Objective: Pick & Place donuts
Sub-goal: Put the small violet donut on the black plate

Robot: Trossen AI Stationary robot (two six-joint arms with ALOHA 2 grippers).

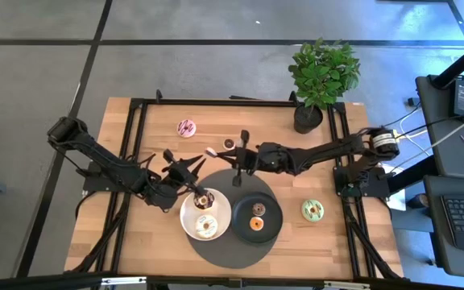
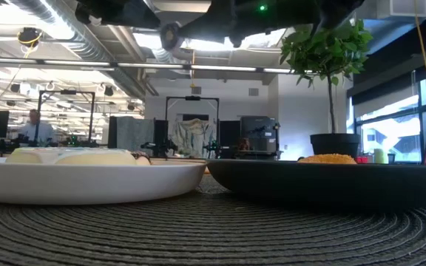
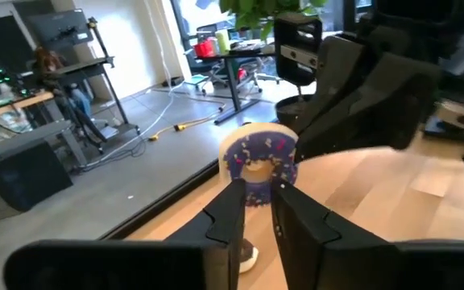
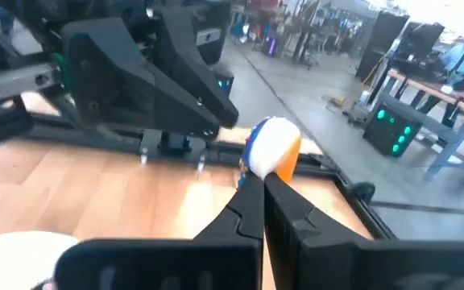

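Purple donut point(image 3: 258, 163) pinched upright in left hand point(image 3: 254, 211), above table

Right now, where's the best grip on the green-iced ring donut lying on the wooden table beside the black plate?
Pinch the wall of the green-iced ring donut: one finger in the hole, one outside, coming straight down. It lies flat, hole up, on the wooden table, apart from the black plate, so both sides of the ring look free.

Wooden table point(image 1: 135, 234), round mat point(image 1: 216, 251), donuts point(image 1: 312, 210)
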